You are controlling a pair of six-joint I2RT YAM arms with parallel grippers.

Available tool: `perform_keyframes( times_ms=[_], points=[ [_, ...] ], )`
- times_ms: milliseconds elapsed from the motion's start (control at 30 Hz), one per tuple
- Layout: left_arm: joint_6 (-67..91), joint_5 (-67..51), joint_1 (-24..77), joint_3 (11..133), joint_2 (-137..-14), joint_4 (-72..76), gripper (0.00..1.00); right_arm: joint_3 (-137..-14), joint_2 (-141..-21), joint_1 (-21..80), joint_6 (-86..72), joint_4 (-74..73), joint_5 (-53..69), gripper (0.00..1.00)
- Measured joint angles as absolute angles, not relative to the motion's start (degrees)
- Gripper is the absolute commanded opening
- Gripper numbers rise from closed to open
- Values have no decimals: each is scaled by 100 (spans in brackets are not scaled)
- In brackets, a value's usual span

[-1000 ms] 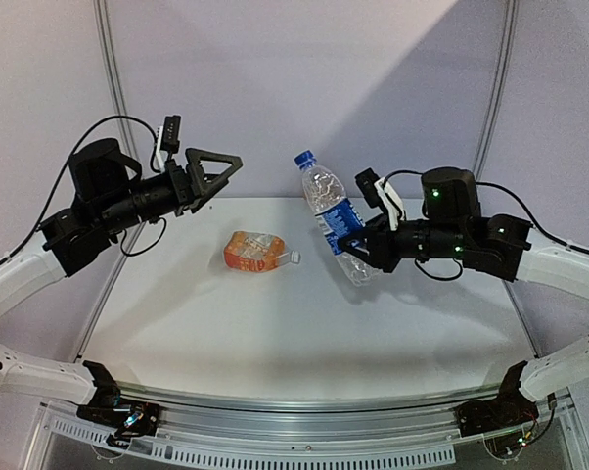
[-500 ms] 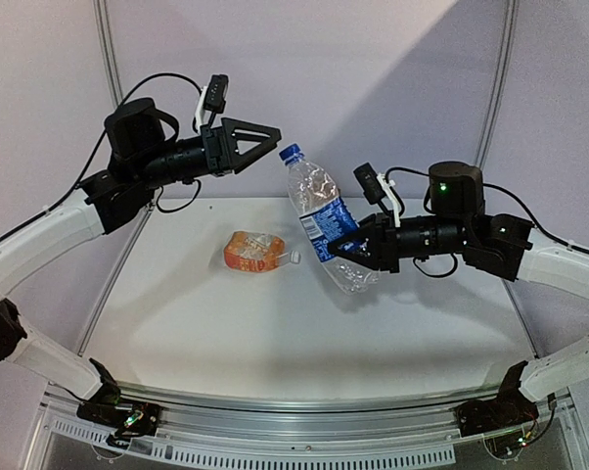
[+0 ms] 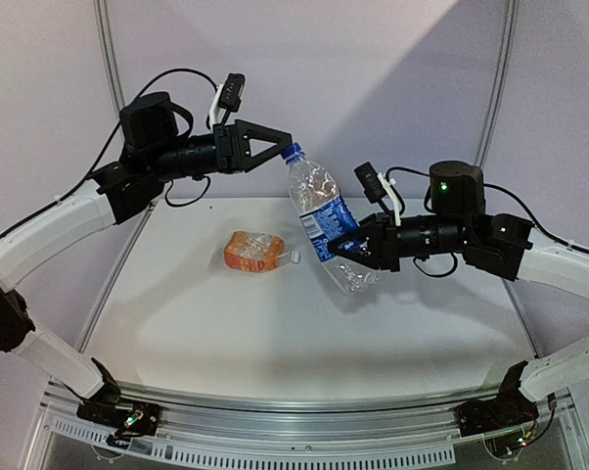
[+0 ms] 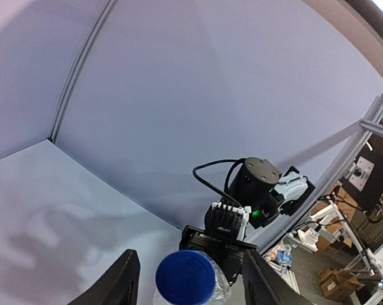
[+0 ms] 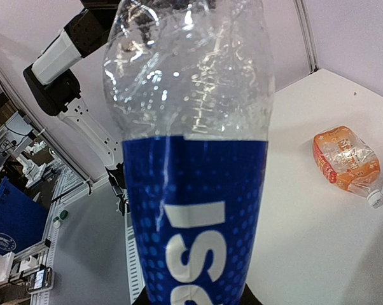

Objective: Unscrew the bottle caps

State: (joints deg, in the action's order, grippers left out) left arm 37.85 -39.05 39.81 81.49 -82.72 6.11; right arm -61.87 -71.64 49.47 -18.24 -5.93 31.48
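My right gripper [image 3: 350, 247] is shut on the clear water bottle [image 3: 321, 217] at its blue label [image 5: 194, 222] and holds it above the table, tilted with its neck up and to the left. The bottle's dark blue cap [image 3: 293, 152] sits between the fingers of my left gripper [image 3: 286, 143]. In the left wrist view the blue cap [image 4: 186, 277] has a gap on each side to the black fingers [image 4: 125, 283], so the jaws stand open around it without touching. The orange bottle [image 3: 258, 251] lies on its side on the table, its white cap [image 3: 295, 258] pointing right.
The white table [image 3: 275, 333] has a metal rail [image 3: 304, 401] along its near edge. Pale walls with vertical posts [image 3: 106, 49] close off the back. In the right wrist view the orange bottle [image 5: 345, 159] lies to the right of the held bottle.
My left arm has swung right and up to the bottle's neck, and its jaws have narrowed around the blue cap. The right arm raised the bottle a little, then held still.
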Motion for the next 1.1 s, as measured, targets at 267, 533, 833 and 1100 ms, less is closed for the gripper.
perform_keyframes(
  times_ms=[267,533,833,1100],
  points=[
    [3710,-3922,4003,8309,-8479,349,39,-6187,-7164,4947,-1911,-589,3146,0],
    [3739,-3894,4032,8355,-8484,224,16,-6184,-7166,4943,-1946,-609,3103,0],
    [4187,-2738,4091,8982,-8757,-899,17,-6823,-7592,4993,-1483,-1400,1638,0],
    [5376,-928,4246,10114,-9424,-2727,21,-7762,-8475,5566,-460,-2383,-1181,0]
  ],
)
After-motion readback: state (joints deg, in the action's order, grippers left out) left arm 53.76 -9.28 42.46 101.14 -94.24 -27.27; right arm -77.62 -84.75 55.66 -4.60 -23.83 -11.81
